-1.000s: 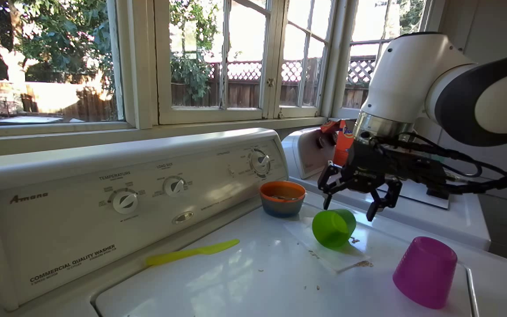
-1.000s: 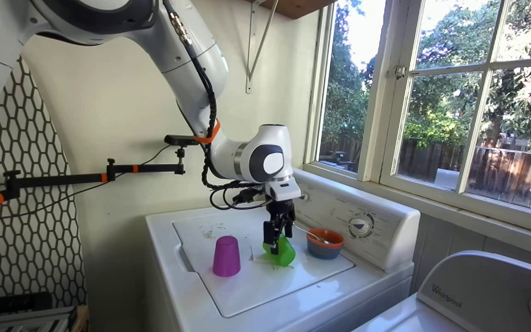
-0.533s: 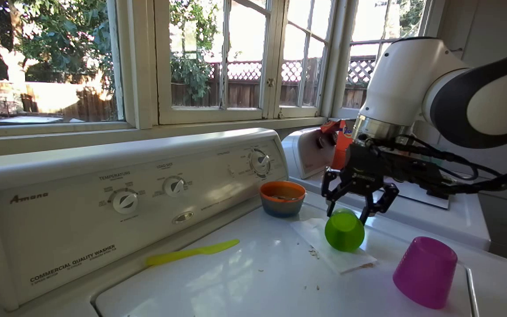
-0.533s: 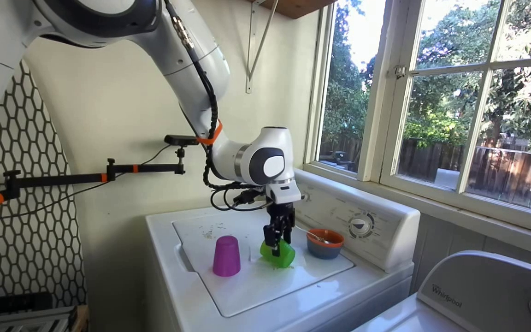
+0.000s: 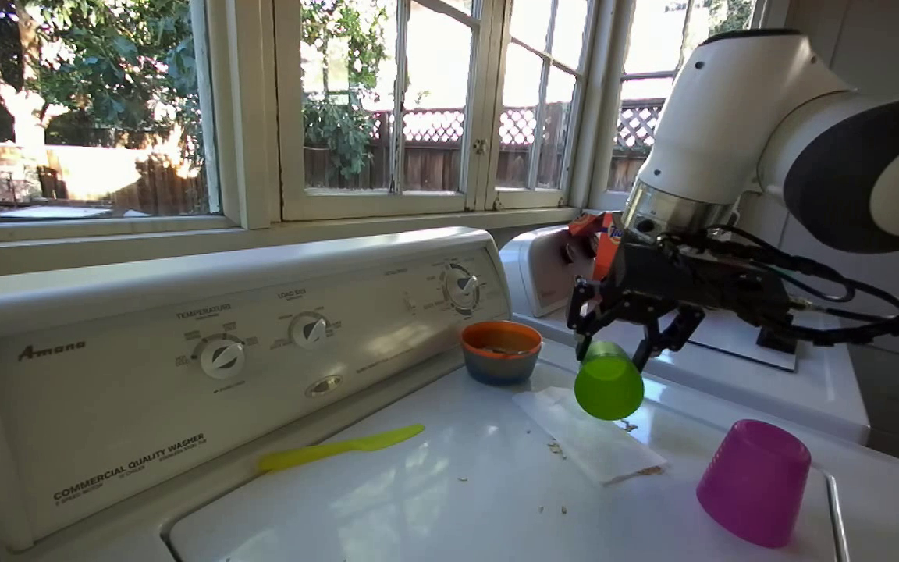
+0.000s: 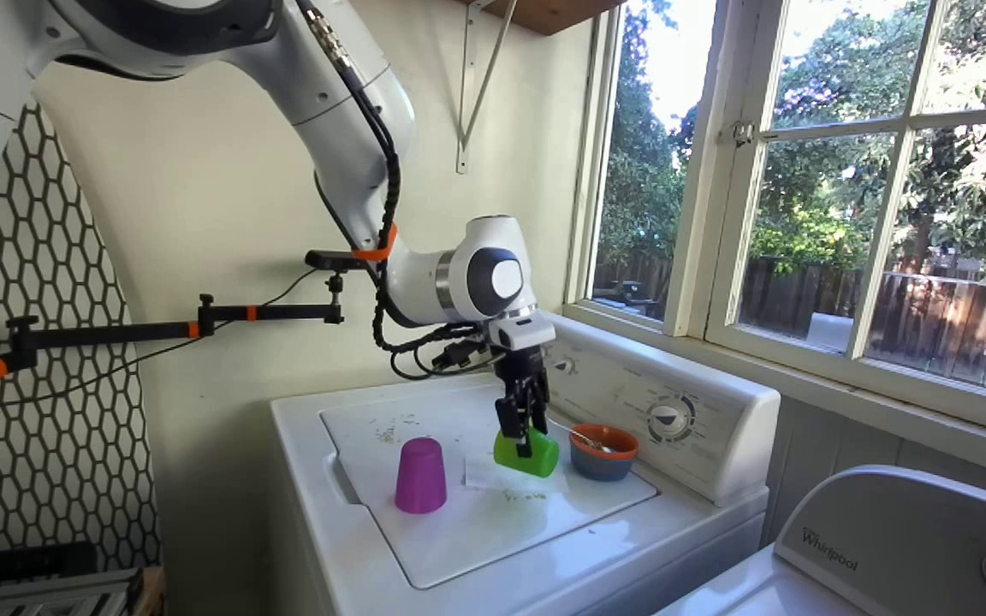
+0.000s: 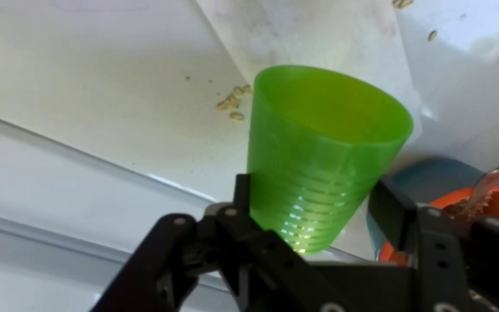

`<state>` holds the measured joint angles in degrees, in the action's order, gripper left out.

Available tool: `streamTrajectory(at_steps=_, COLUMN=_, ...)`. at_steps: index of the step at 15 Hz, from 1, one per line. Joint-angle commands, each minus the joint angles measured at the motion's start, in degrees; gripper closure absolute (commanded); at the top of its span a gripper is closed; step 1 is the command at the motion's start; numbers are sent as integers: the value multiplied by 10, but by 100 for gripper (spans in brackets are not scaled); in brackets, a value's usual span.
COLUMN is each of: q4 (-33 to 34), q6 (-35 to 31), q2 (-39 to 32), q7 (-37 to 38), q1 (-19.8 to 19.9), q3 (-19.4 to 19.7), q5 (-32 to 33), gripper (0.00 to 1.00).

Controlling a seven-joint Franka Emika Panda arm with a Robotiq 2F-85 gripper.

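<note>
Gleaming green cup (image 7: 316,167), ribbed, translucent, tapered

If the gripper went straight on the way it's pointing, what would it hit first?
The gripper points mostly down, gripping the green cup, so that cup would likely meet the white paper or washer lid first; depth leaves which unclear.

Room to pass lay over the washer lid (image 6: 476,530) between the pink cup (image 5: 758,484) and the gripper's (image 5: 609,362) green cup (image 5: 609,389). Past that, the bowl (image 5: 501,365) with its jutting utensil (image 7: 485,186), then the control panel (image 6: 613,385), blocked the way.
</note>
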<state>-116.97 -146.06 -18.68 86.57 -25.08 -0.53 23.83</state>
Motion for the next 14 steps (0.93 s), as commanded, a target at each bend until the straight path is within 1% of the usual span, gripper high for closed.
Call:
streamTrajectory(at_steps=1, q4=0, q6=70, q2=26, q7=58, q1=-32, q3=5, q5=98, gripper=55)
streamTrajectory(at_steps=5, q4=10, q6=183, q2=34, q7=99, q1=-42, q3=-31, q5=175, gripper=55)
streamTrajectory(at_steps=7, q4=19, q6=242, q2=33, q7=113, q1=-42, q3=-54, q5=204, gripper=55)
streamTrajectory(at_steps=10, q4=29, q6=306, q2=30, q7=121, q1=-36, q3=-85, q5=223, gripper=55)
streamTrajectory(at_steps=14, q4=42, q6=382, q2=24, q7=138, q1=-38, q3=-111, q5=247, gripper=55)
